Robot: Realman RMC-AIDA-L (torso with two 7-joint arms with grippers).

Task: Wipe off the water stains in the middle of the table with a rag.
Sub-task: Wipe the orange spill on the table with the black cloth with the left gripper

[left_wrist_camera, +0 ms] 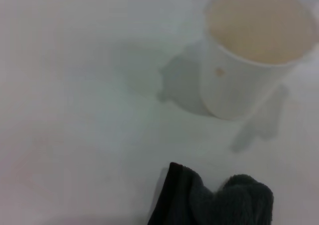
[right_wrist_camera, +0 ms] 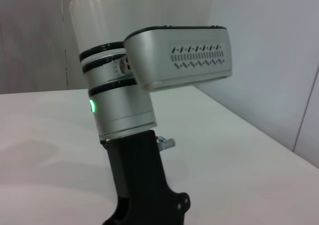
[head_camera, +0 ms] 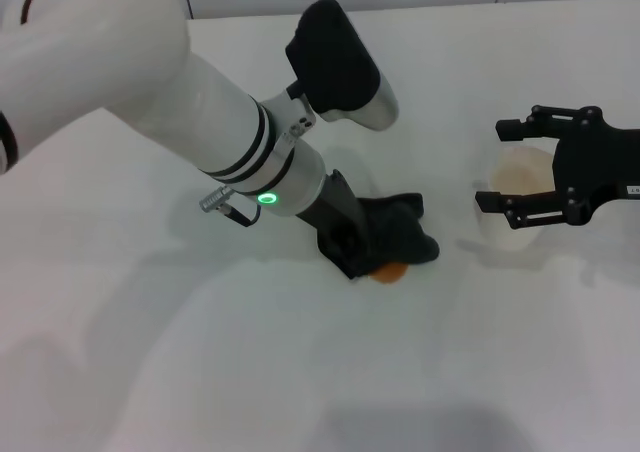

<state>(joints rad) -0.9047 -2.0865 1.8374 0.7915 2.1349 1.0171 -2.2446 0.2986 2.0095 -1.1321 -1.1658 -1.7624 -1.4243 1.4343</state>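
1. nearest, in the middle of the white bench [head_camera: 150,372]: the water stains [head_camera: 391,272], a small orange blotch, only partly showing, tucked against the near edge of the rag [head_camera: 395,230] and mostly covered by it.
2. pressed down onto that spot: the left end effector [head_camera: 352,247], angled steeply from the arm so the black cloth sat flat over the liquid, likely for soaking and dragging. clamped on the rag, judging by the folds bunched at the tip; fingers themselves hard to separate from the dark cloth.
3. just beyond, on the robot's right: a white paper cup [head_camera: 520,200] with an orange tint inside, upright, near the rag but apart from it; the one thing a wide wiping stroke toward that side could knock.
4. hovering at the cup: the right end effector [head_camera: 515,167], fingers spread wide apart, one to each side of the rim, holding nothing; seemingly idle there.
5. farthest: bare bench up to the wall, nothing else in the way.
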